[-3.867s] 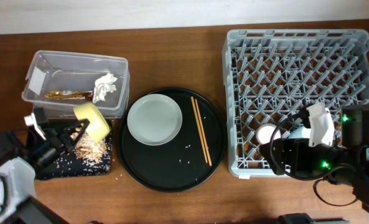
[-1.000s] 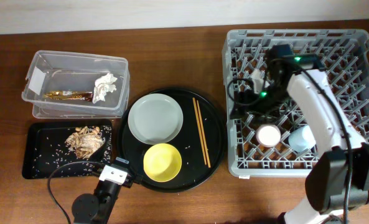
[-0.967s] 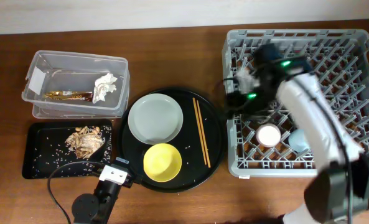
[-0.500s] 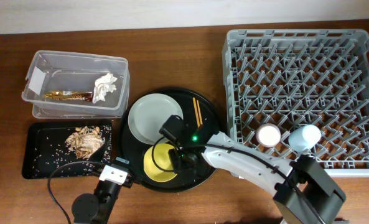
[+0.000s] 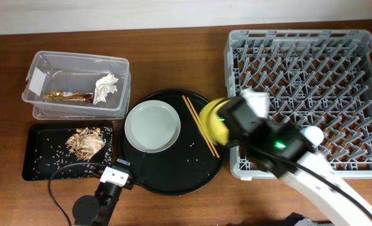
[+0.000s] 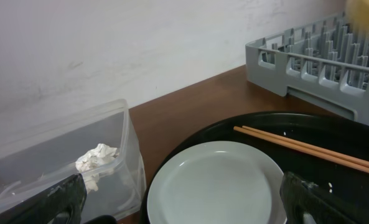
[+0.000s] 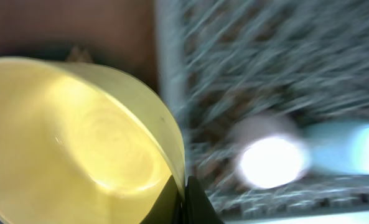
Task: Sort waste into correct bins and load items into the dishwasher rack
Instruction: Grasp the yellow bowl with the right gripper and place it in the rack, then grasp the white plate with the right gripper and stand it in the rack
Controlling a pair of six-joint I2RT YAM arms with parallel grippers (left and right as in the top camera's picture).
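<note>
My right gripper (image 7: 184,200) is shut on the rim of the yellow bowl (image 5: 211,119), which hangs tilted above the right side of the round black tray (image 5: 167,179), beside the dishwasher rack (image 5: 305,56). In the blurred right wrist view a pink cup (image 7: 270,160) and a light blue cup (image 7: 352,154) stand in the rack. The pale grey plate (image 5: 152,127) and the chopsticks (image 5: 197,123) lie on the round tray. My left gripper (image 6: 184,210) stands open, well above the table in front of the plate. The clear tub (image 5: 41,63) holds the gold wrapper (image 5: 68,96) and the tissue (image 5: 106,86). Food scraps (image 5: 85,143) lie in the shallow black tray (image 5: 38,164).
The rack fills the right of the table and my right arm (image 5: 280,147) crosses its front left corner. The left arm's wrist and cable (image 5: 88,204) sit at the front edge. A pale wall runs behind the table.
My right gripper closed on the yellow bowl's rim and carried it up and right, off the tray's front towards the rack. The plate and chopsticks shifted slightly. The left gripper moved right and down, and opened.
</note>
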